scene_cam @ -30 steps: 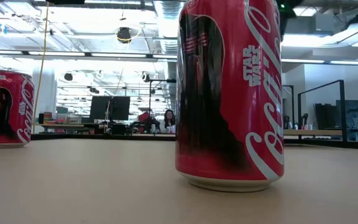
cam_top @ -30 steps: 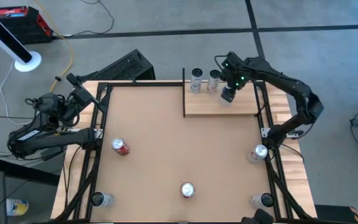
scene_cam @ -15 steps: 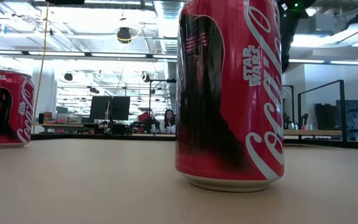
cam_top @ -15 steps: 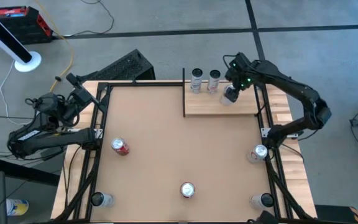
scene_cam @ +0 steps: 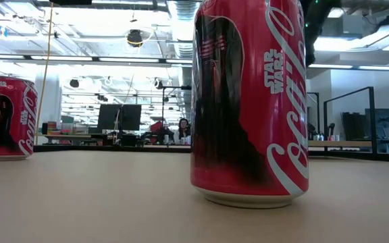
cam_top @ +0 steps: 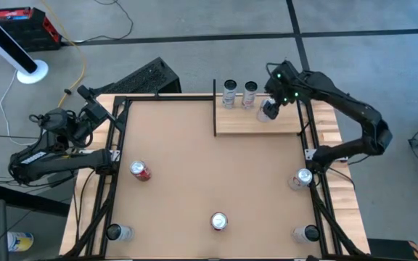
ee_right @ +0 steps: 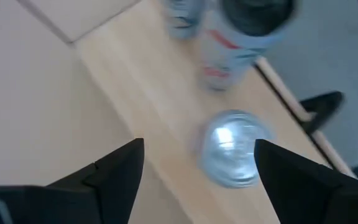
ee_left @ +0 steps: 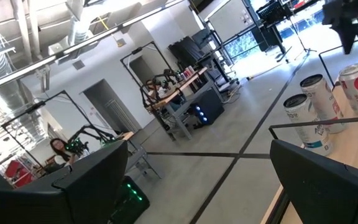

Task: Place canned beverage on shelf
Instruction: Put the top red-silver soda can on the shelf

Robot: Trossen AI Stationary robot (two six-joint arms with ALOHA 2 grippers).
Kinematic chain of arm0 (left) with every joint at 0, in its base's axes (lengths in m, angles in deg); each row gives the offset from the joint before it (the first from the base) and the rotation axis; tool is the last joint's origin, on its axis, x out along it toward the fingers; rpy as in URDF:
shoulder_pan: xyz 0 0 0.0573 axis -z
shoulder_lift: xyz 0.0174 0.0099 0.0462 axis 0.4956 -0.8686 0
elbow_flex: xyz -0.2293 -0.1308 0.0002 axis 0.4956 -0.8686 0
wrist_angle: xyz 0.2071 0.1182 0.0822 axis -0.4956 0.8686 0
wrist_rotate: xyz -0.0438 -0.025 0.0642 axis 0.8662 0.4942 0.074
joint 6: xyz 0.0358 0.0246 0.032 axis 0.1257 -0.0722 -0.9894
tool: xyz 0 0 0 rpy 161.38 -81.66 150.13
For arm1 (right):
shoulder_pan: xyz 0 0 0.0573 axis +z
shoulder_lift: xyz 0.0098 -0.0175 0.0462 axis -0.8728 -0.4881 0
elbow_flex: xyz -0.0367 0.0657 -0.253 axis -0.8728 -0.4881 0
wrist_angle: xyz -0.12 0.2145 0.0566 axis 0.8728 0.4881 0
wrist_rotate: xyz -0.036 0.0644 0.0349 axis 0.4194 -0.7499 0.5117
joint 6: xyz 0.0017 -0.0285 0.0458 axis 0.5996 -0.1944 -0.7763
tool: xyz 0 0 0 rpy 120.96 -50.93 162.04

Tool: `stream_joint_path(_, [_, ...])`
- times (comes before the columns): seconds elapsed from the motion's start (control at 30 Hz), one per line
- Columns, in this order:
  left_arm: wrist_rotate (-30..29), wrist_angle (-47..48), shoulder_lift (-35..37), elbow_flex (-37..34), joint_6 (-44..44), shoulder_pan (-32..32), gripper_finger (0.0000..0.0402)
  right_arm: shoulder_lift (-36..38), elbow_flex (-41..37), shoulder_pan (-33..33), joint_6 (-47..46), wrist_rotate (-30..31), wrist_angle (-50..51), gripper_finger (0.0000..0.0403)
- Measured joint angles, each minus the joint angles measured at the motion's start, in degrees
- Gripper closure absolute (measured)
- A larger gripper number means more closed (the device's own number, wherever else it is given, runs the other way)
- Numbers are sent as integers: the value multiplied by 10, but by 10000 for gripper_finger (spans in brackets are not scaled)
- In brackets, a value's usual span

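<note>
The pale wood shelf stands at the table's far right. Three silver cans stand upright on their bases on it: two at its far edge and a third right of them. My right gripper is open above that third can. In the right wrist view the can's top shows below, between the spread fingers, which are clear of it. My left gripper waits open by the table's far left corner, and its fingers show in the left wrist view.
Two red cans stand on the brown tabletop and also show in the low view. Silver cans stand at the right edge and at the near corners. A black frame edges the table.
My right gripper has drawn up and toward the table's far right corner, off the third silver can. The can stays upright on the shelf, and its top now shows from above.
</note>
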Motion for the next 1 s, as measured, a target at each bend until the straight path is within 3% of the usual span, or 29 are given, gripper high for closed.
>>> stream_joint_path(0.17, [0,0,0,0,0,0,22,26,-46,81,-12,0,-3,111])
stream_joint_path(0.3, [0,0,0,0,0,0,22,64,-130,139,-12,29,-56,157])
stream_joint_path(0.43, [0,0,0,0,0,0,22,94,-206,149,-6,84,-105,229])
stream_joint_path(0.67, [0,0,0,0,0,0,22,95,-234,123,34,85,-152,384])
stream_joint_path(0.87, [0,0,0,0,1,0,22,69,-234,79,38,87,-197,363])
stream_joint_path(1.0, [0,0,0,0,-3,0,22,48,-234,62,43,87,-190,377])
